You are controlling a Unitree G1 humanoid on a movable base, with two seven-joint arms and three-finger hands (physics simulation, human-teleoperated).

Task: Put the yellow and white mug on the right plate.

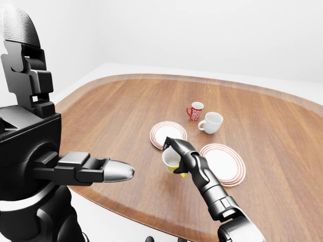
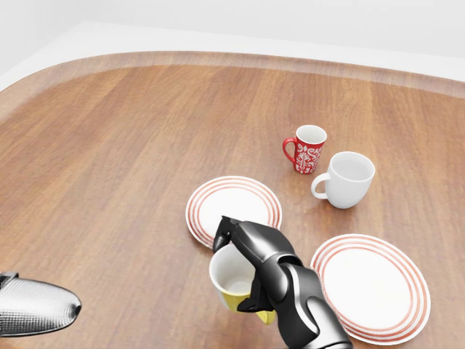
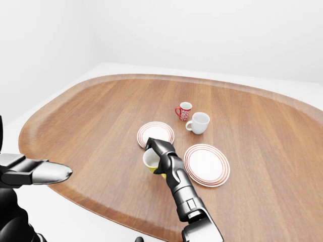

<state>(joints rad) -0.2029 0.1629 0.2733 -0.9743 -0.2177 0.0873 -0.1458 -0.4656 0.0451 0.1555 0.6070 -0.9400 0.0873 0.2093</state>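
White walls and a pale floor surround an oval wooden bench (image 2: 109,160) with a raised rim.

Four items sit near the middle of the bench, and a fifth is in the right hand:
- A red patterned mug (image 2: 307,148), upright, handle toward the left of the head view.
- A white mug (image 2: 347,179), upright, just beside the red mug on the side nearer the robot.
- A left plate (image 2: 240,198), white with red rings, partly covered at its near edge by the right hand.
- A right plate (image 2: 370,285), same pattern, nothing on it, well apart from the two mugs.

The right hand (image 2: 251,265) reaches in from the near edge of the bench. Its dark fingers are clenched around the yellow mug (image 2: 231,280), one finger over the rim and the others down the side. The mug has a white interior and a yellow base. It stands between the two plates, overlapping the near edge of the left plate in the head view. Whether it rests on the bench or is lifted clear cannot be determined.

The left hand (image 1: 115,171) is held out level at the left side, away from all items; it holds nothing, and its fingers lie together, so whether it is released or clenched cannot be told.
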